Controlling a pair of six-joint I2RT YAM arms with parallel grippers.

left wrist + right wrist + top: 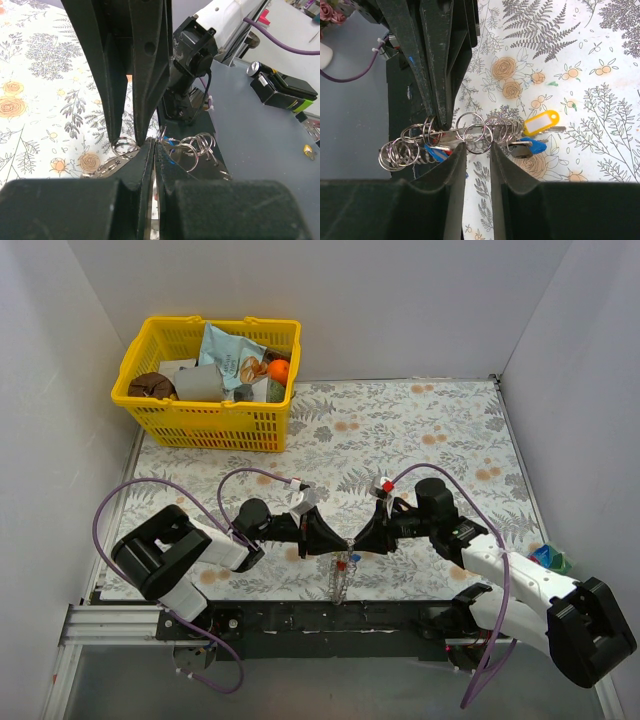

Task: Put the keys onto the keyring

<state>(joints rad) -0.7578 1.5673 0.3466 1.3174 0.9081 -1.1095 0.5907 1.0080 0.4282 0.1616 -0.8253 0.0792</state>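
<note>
My two grippers meet tip to tip over the near edge of the floral mat. My left gripper (335, 537) (154, 147) is shut on a flat silver key blade (455, 133) that carries a bunch of silver split rings. My right gripper (358, 539) (478, 146) is closed on one ring of the keyring (479, 138), gripping it across its width. More rings (400, 150) bunch at the left. Keys with blue caps (532, 146) and a blue and a red cap (434, 151) hang from the bunch, with a yellow tag (540, 122). In the top view the keys (341, 575) dangle below the grippers.
A yellow basket (205, 412) full of groceries stands at the back left. A small green-blue object (548, 557) lies at the mat's right edge. The black base rail (330, 618) runs just below the hanging keys. A black box (282, 90) and a can sit off the table.
</note>
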